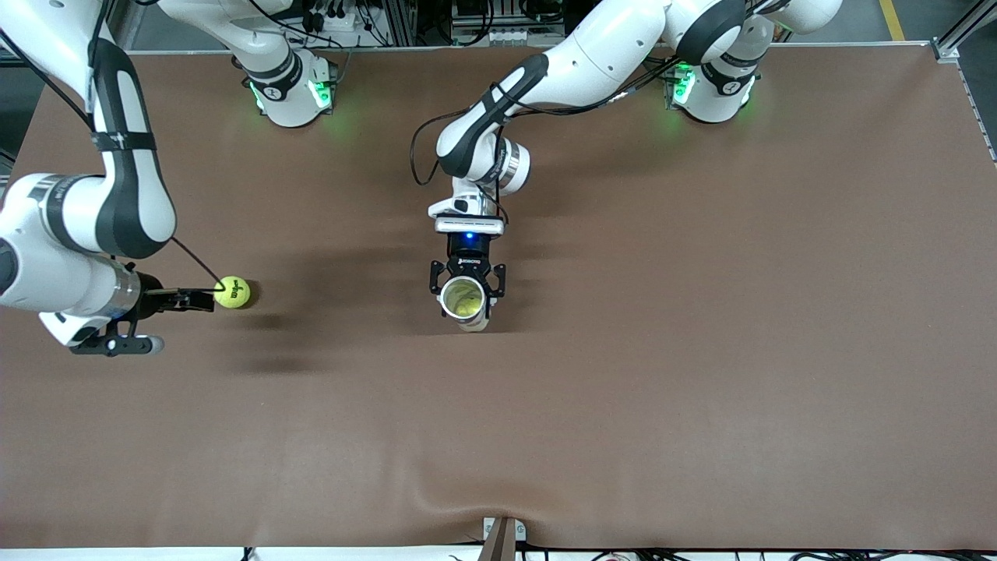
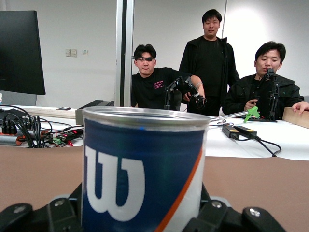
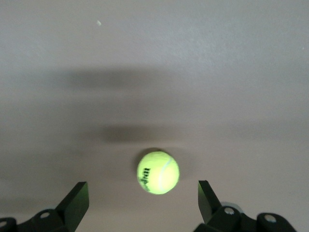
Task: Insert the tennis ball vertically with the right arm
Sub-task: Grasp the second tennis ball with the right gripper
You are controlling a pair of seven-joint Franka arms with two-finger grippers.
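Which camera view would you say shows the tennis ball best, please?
The right wrist view: the tennis ball lies in plain sight on the table, framed by the open right gripper. The front view shows it small, beside that gripper. The left wrist view shows the can but not the ball.

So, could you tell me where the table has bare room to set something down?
Bare table runs from the can in the left gripper toward the left arm's side, and nearer the camera. Crowded: tennis ball under the open right gripper.

Tennis ball (image 1: 233, 292) on brown table (image 1: 701, 351)
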